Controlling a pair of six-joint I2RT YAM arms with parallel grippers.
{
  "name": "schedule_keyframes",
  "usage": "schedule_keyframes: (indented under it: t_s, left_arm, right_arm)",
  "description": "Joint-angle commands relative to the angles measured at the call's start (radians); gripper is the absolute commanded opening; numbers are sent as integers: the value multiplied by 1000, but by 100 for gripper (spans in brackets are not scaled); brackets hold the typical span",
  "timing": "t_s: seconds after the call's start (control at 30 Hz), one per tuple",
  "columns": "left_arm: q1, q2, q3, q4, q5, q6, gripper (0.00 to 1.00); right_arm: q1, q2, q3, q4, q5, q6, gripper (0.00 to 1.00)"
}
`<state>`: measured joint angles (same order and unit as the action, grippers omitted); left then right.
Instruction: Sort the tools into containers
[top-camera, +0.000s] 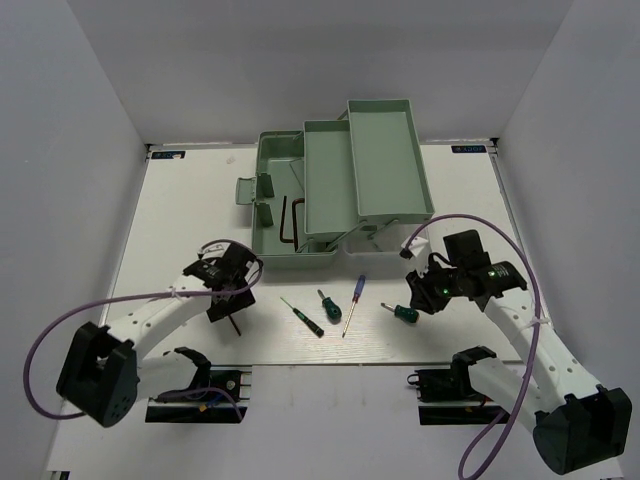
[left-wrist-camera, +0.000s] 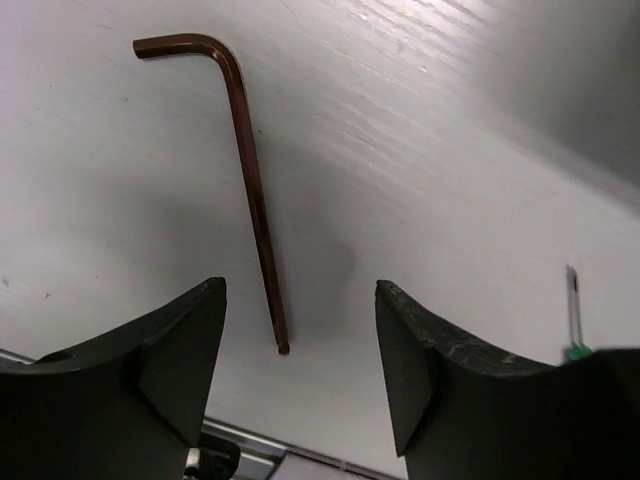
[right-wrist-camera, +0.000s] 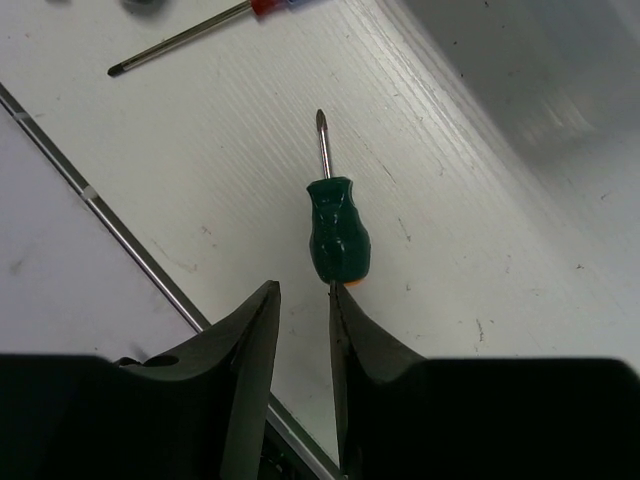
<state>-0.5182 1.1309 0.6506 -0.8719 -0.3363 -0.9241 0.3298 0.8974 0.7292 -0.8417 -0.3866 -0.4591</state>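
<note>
Two dark hex keys (top-camera: 290, 222) lie in the bottom compartment of the pale green toolbox (top-camera: 385, 150), which stands open at the far middle of the desk (top-camera: 190, 210) with its trays folded out to the right. A third hex key (left-wrist-camera: 250, 170) lies flat on the desk under the left tool (left-wrist-camera: 300, 288), whose fingers are spread wide. In the wrist view the end of the key's long arm lies between them, and neither finger touches it. In front of the box three screwdrivers lie on the desk in a loose row, apart from one another: a thin green-handled screwdriver (top-camera: 302, 317), a stubby green screwdriver (top-camera: 329, 306) and a slim blue-handled screwdriver (top-camera: 353, 305). A second stubby green screwdriver (right-wrist-camera: 338, 235) lies further right, its tip pointing away from the right tool (right-wrist-camera: 302, 290). That tool's fingers stand close together, with a narrow gap and nothing between them. One fingertip overlaps the butt of the handle in the wrist view; whether it touches I cannot tell.
</note>
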Motion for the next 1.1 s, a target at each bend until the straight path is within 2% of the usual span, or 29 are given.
schedule_keyframes:
  t_s: [0.0,0.13,0.17,0.43,0.53,0.57,0.73,0.8,0.9,1.03,1.07]
  left_arm:
    - [7,55,-28,120,-63,-12,71]
    - [26,64,-114,221,-20,-2,69]
    - [35,64,-150,246,2,-2,65]
    - [66,84,-270,396,81,16,31]
    - [78,61,-270,372,92,16,19]
    - [78,61,-258,363,92,16,11]
    - [87,65,-238,335,105,34,8]
    - [96,66,-238,335,128,34,2]
    - [96,66,-238,346,137,34,0]
    - [96,78,-207,334,137,44,0]
    - [96,89,-198,324,128,44,10]
  right_arm:
    - [3,-8,29,7,20,16,34]
    - [0,-28,21,-3,23,20,34]
    - [-3,-29,18,-7,23,22,34]
    - [-8,-15,36,-16,28,40,35]
    - [-9,-8,49,-22,26,43,35]
    - [-11,-2,56,-22,25,43,35]
    - [-15,14,68,-20,14,50,35]
    - [-15,17,75,-19,12,51,35]
    - [-18,14,81,-20,12,51,35]
    - [-20,12,78,-22,15,50,35]
    - [-23,9,76,-19,12,51,35]
